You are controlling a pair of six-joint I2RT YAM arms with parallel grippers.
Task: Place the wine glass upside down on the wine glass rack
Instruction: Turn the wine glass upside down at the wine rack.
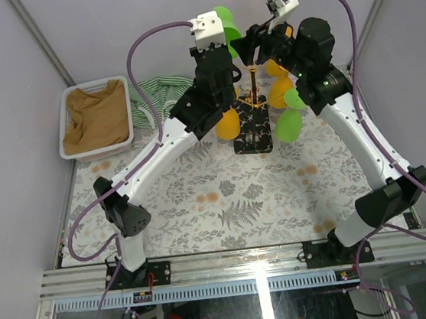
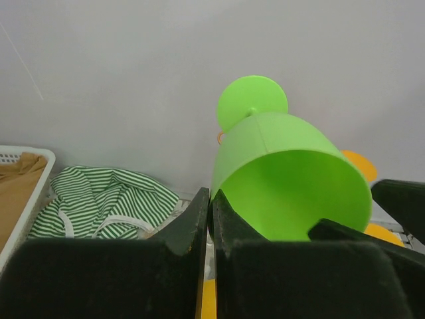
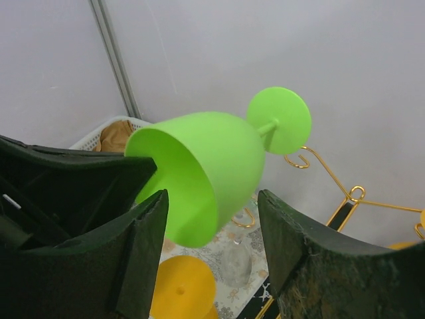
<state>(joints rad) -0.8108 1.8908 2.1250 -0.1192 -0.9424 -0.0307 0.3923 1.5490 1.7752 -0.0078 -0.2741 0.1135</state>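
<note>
Grey wall (image 2: 99, 66) behind. Left pincer (image 2: 209, 206) nipped wine glass (image 2: 285, 173) rim; right pincer (image 3: 212, 206) gaped, empty. Probably light, slick: grip bowl.

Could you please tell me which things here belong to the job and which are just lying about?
Job: green wine glass, held by left gripper; wine glass rack.
Lying about: white basket, brown cloth, striped cloth.

Plain pale walls (image 1: 104, 18), joined by a metal strut (image 1: 40, 42), enclose a bench (image 1: 241, 202) under a grey leaf-print cover, with a white basket (image 1: 97, 152) and striped cloth (image 1: 148, 97) at its far left.
</note>
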